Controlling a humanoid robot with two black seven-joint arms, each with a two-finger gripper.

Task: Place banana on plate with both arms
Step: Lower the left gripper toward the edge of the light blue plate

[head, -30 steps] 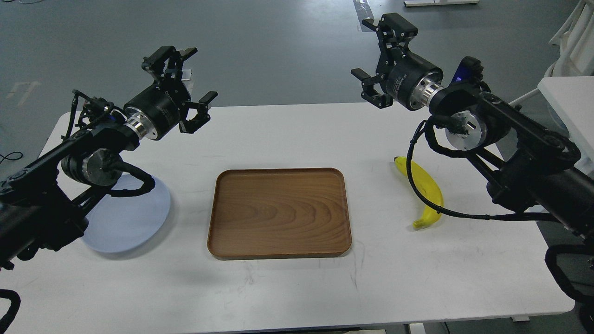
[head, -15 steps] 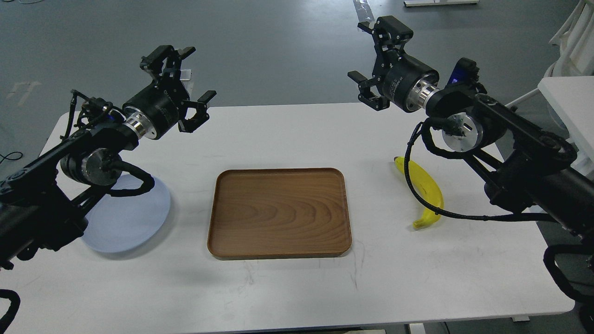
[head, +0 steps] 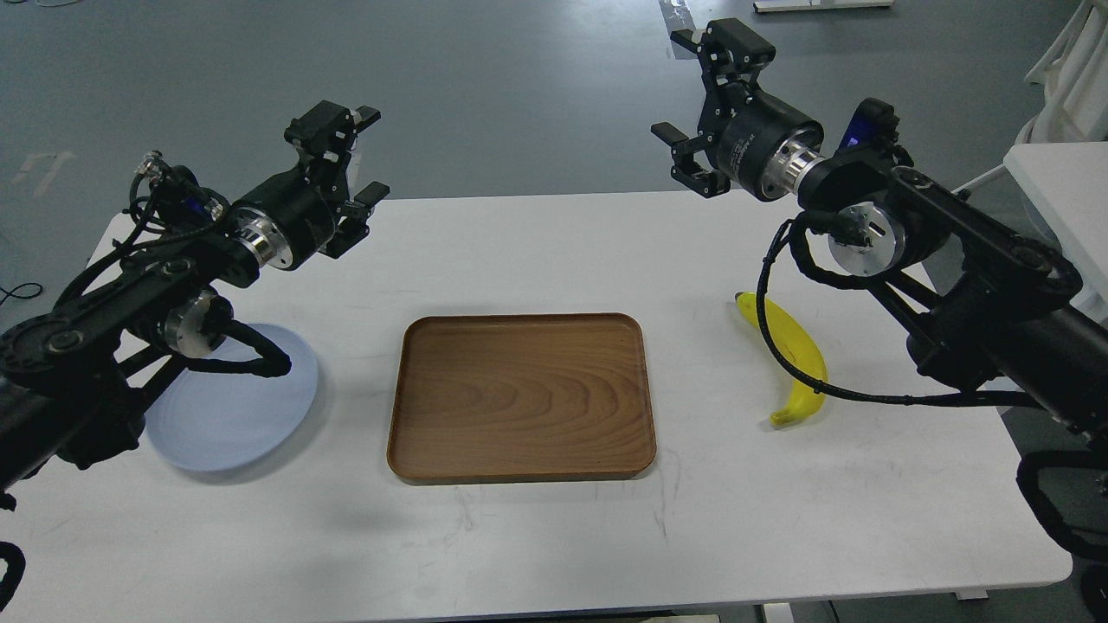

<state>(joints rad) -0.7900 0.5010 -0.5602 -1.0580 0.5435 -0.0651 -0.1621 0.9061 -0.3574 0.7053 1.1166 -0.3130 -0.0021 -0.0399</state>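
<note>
White worktop [head: 537, 536] fills most of the head view, with grey floor beyond its far edge. At its middle lies a rectangular brown wooden tray [head: 519, 396] with rounded corners and nothing in it.

To the right of the tray, well apart from it, the banana [head: 801, 363] lies flat on the worktop, curved, with its dark tip toward the far side and its stem end toward the near side. A black cable from the right arm crosses in front of it, so part of its length is hidden.

To the left of the tray, also apart from it, sits the plate [head: 234, 407], pale blue-grey and round. Nothing rests on it, and its left part is covered by the left arm and a cable loop.

High over the far left of the worktop hangs the left gripper [head: 351, 186], with its fingers spread and nothing between them. It is above and beyond the plate, not touching it.

Over the far right edge of the worktop hangs the right gripper [head: 692, 108], fingers likewise spread wide and empty. It is well above and beyond the banana, with clear space between them.
</note>
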